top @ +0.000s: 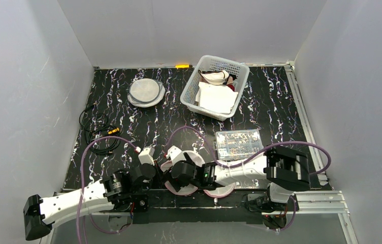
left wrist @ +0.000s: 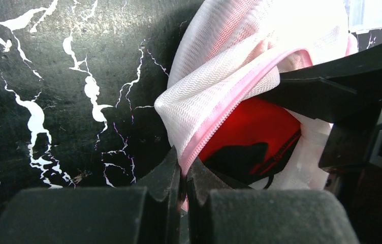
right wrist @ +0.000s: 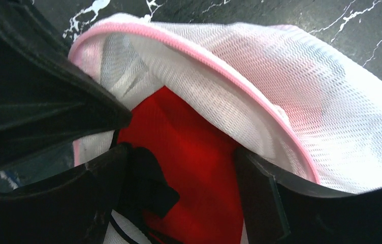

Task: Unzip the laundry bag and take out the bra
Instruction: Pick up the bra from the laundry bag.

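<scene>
- Lying at the near edge of the table (top: 280, 117), about midway along, the bag (left wrist: 240, 56) gapes unzipped.
- Red bra (right wrist: 194, 152) sits inside its mouth.
- Right gripper (right wrist: 179, 188): fingers spread apart, straddling the bra.
- Left gripper (left wrist: 183, 170): pinched together on the bag's pink zip edge (left wrist: 240, 99).

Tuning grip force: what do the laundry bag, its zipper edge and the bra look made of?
laundry bag: white synthetic-looking mesh, matte; open weave visible, semi-sheer.
zipper edge: pink woven tape, teeth probably plastic.
bra: smooth red fabric, faint sheen, black strap; fibre unclear.
</scene>
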Controlling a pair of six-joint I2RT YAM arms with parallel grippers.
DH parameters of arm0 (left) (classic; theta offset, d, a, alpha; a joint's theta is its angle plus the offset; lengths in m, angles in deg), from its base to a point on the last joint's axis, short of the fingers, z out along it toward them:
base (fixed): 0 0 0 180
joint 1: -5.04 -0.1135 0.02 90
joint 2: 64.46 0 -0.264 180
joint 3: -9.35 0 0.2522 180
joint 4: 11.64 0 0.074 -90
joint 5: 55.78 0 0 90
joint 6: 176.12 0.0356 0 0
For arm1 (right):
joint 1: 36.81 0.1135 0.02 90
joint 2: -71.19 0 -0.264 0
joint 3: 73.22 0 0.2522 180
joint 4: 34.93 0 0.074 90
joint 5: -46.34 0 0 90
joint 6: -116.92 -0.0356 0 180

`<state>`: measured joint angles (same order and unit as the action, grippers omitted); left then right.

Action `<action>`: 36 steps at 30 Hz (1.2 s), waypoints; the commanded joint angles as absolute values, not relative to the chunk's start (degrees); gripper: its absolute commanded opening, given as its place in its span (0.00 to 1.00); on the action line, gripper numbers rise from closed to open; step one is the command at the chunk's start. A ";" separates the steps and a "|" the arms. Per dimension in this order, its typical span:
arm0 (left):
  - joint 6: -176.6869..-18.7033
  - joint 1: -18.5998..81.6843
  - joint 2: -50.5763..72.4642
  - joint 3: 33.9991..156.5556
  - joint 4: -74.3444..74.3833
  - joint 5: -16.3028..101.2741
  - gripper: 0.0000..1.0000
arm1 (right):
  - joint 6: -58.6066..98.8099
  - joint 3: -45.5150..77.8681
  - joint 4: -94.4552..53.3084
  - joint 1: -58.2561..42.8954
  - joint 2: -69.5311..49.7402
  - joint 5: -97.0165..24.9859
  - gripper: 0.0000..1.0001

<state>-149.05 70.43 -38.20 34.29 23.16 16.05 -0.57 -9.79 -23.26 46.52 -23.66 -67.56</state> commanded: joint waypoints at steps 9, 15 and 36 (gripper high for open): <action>-149.08 70.52 -40.32 34.72 28.25 14.73 0.00 | -2.67 -10.15 -17.64 47.18 -22.30 -79.79 0.29; -149.54 70.52 -40.41 34.62 29.42 13.18 0.00 | -1.60 -16.52 -25.99 47.11 -14.27 -73.79 0.18; -147.71 70.52 -29.30 35.63 21.77 10.58 0.00 | 3.37 -14.05 -26.08 51.62 -6.75 -75.71 0.75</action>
